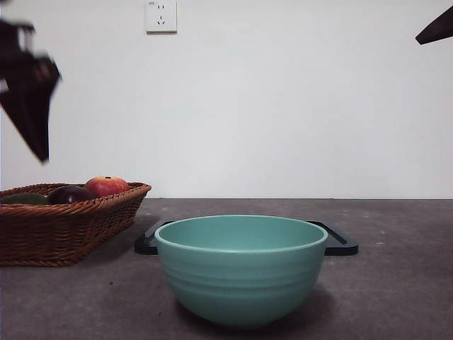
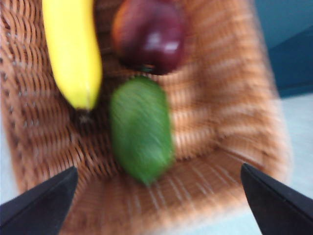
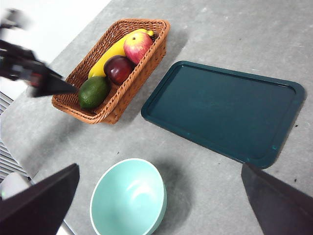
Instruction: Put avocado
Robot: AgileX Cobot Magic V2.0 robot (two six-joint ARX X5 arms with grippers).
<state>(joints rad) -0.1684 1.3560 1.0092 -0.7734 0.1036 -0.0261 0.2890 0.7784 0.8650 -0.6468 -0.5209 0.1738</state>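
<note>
The avocado point(image 2: 141, 129), dark green and oval, lies in the wicker basket point(image 2: 220, 98) beside a yellow banana point(image 2: 73, 49) and below a dark purple fruit point(image 2: 149, 34). My left gripper point(image 2: 159, 196) hovers open above the avocado without touching it. The right wrist view shows the avocado point(image 3: 93, 92) at the basket's near end with the left gripper point(image 3: 51, 84) just beside it. In the front view the left gripper point(image 1: 39, 142) hangs blurred above the basket point(image 1: 64, 234), and only the avocado's top point(image 1: 25, 199) shows over the rim. My right gripper point(image 3: 159, 196) stands open, high above the table.
A teal bowl point(image 1: 241, 265) stands at the table's front middle, with a dark green tray point(image 1: 341, 241) behind it. A red apple point(image 1: 106, 185) and the purple fruit point(image 1: 69, 194) sit in the basket. The right arm's tip point(image 1: 435, 30) shows at the top corner.
</note>
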